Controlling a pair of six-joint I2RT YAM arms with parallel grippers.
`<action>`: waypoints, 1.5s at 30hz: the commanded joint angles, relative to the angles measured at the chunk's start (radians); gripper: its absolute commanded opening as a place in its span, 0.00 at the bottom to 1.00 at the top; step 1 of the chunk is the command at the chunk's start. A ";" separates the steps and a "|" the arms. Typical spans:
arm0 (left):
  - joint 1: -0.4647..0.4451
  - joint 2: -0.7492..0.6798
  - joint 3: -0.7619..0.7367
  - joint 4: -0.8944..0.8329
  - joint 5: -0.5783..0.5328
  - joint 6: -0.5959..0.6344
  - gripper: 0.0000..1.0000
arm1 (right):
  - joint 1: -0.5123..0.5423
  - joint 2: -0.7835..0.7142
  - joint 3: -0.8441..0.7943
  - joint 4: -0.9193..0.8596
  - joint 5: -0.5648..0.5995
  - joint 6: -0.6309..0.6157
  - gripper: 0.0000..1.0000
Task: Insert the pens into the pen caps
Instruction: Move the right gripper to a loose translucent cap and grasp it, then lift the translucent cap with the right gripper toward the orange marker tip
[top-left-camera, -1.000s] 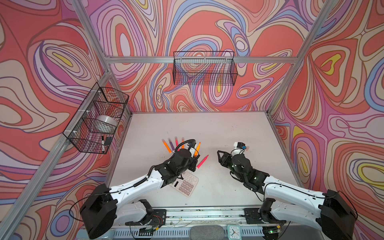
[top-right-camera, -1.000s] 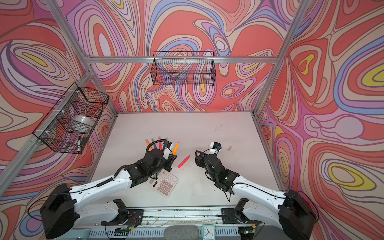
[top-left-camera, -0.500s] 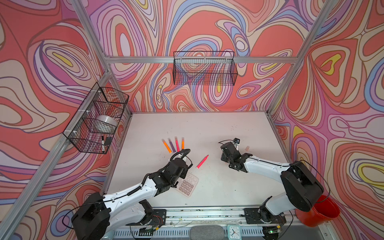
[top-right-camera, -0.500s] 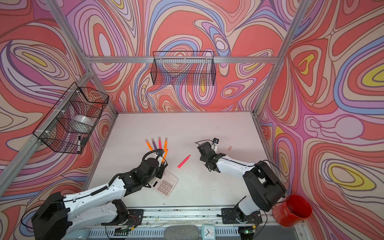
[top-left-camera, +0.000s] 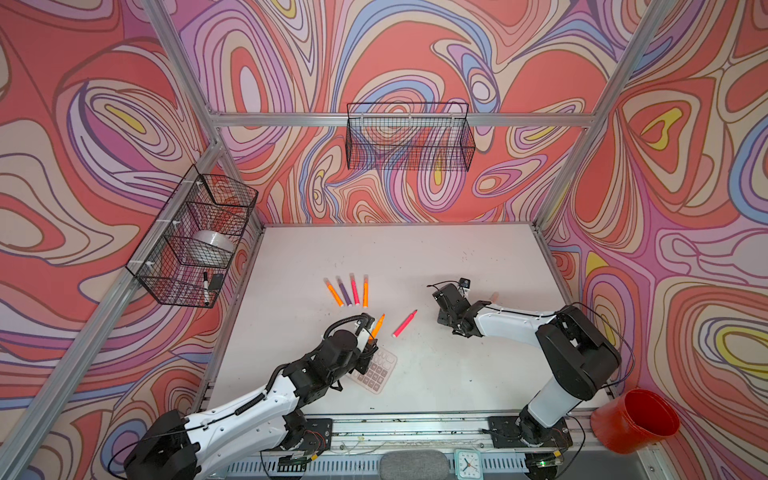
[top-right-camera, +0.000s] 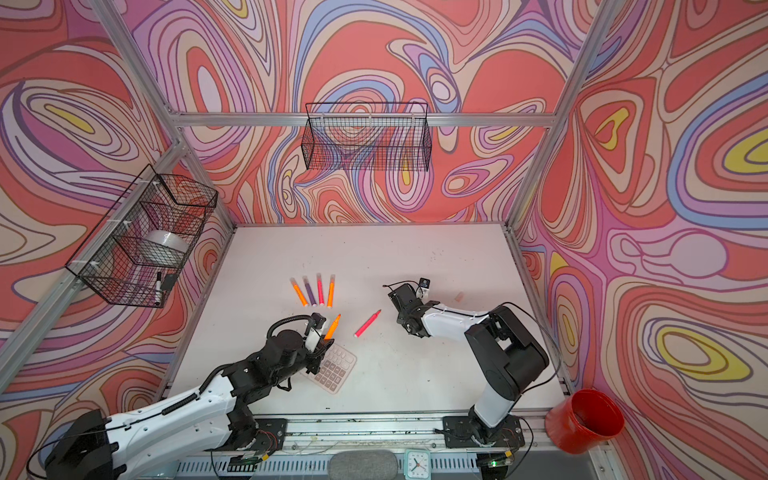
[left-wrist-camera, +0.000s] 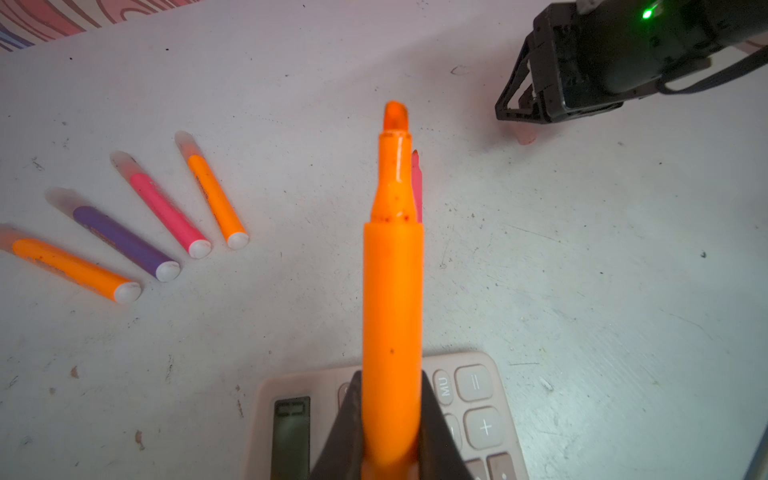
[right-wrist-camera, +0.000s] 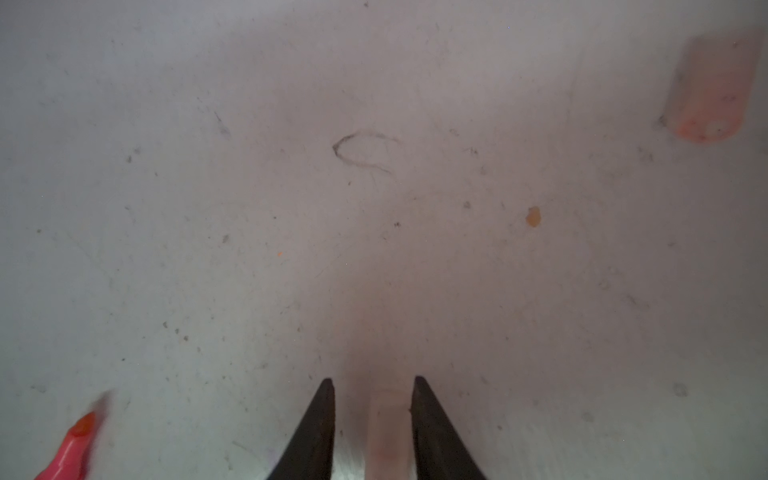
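Left gripper (left-wrist-camera: 390, 374) clamped on orange pen (left-wrist-camera: 392, 270); butt end out of frame. Right gripper (right-wrist-camera: 372, 380) jaws apart astride a blurred cap (right-wrist-camera: 388, 432).

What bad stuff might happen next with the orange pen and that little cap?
1. The pen cap lies off-centre between the right gripper's open jaws, closer to one side, so it may skid or tilt when pinched.
2. The left gripper holds the orange pen near its back end, so the long front might swing and miss the cap's opening.
3. Its bare tip might smear the table.
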 joint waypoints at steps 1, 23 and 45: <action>0.000 -0.011 -0.009 0.052 0.008 0.018 0.00 | -0.006 -0.006 -0.016 -0.023 0.011 0.001 0.31; 0.000 -0.044 -0.025 0.052 0.026 -0.009 0.00 | -0.005 0.020 -0.041 0.005 0.002 0.002 0.11; -0.003 0.053 0.019 0.178 0.328 -0.089 0.00 | -0.004 -0.639 -0.406 0.386 -0.170 0.069 0.02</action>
